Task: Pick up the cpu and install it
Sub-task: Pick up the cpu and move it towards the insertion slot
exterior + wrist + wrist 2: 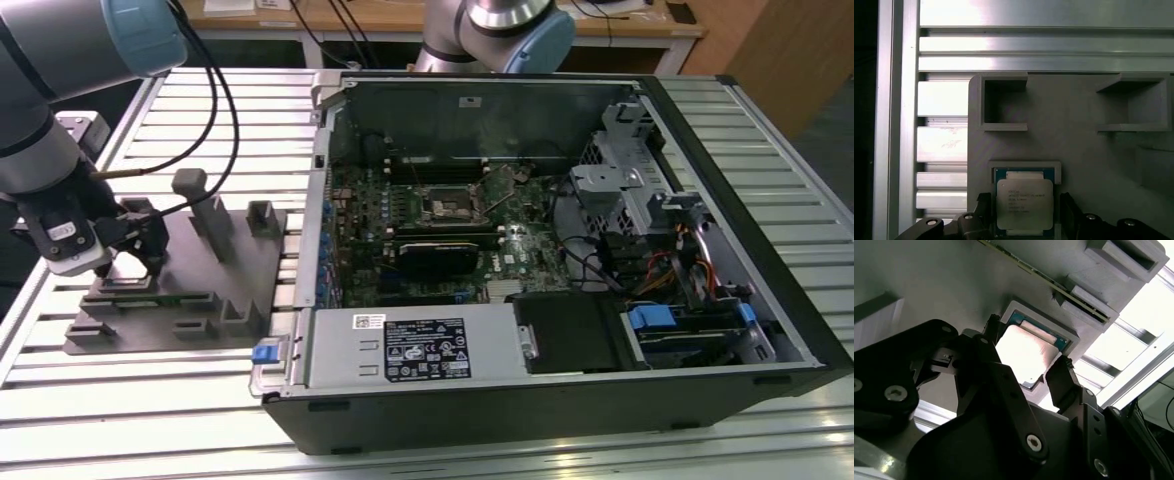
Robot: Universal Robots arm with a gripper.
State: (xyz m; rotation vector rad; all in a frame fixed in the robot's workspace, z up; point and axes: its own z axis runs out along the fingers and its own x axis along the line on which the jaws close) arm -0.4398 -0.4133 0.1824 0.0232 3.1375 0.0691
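The cpu [1024, 204], a small flat square chip with a pale silvery top on a green edge, lies in a shallow framed recess of the grey fixture [1084, 150]. My gripper [1024, 212] stands low over it, open, one black finger on each side of the chip and a small gap at each edge. In the second wrist view the cpu [1026, 352] shows bright between the two fingertips [1063, 374] of the gripper [1029, 352]. In the exterior view the gripper [127, 265] is down at the fixture [200, 300] on that view's left.
An open computer case [561, 400] lies on the exterior view's right, its motherboard facing up with the black square socket [447, 203] near the middle. Grey blocks [263, 217] stand up from the fixture. The slatted aluminium table [134, 400] runs under everything. Cables hang from the arm.
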